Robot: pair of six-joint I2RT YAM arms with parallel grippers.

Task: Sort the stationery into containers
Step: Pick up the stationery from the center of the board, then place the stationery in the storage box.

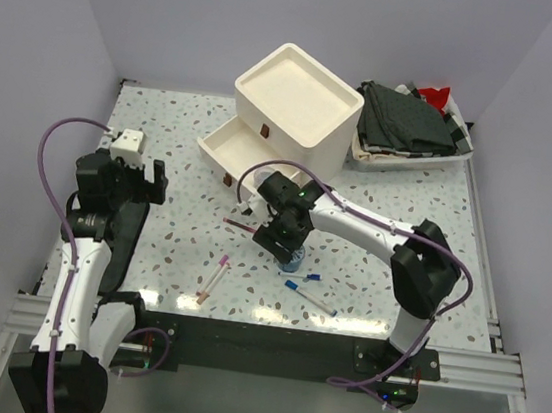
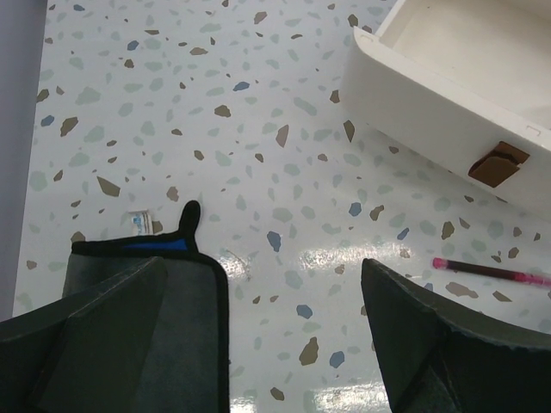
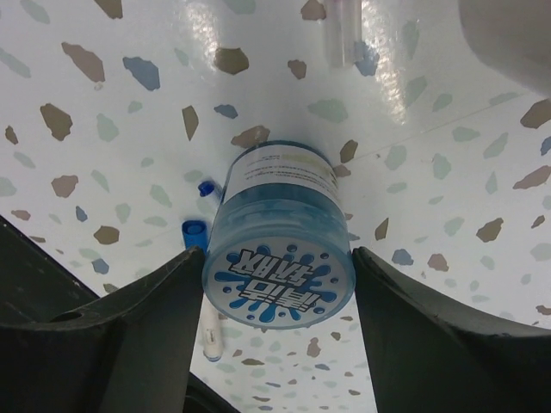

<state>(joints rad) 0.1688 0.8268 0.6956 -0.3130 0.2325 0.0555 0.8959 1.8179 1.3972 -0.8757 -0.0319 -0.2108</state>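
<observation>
In front of the cream-white drawer cabinet, its bottom drawer pulled out, the right gripper has its jaws partly closed, touching both sides of a round blue plastic tub standing on the speckled table; white blue-capped pens lie just beyond the tub from the cabinet; left of the cabinet, the left gripper hangs with jaws wide apart, empty.

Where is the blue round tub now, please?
The blue round tub sits mid-table in the top view, between the jaws of the right end effector, beside a blue-capped pen.
</observation>
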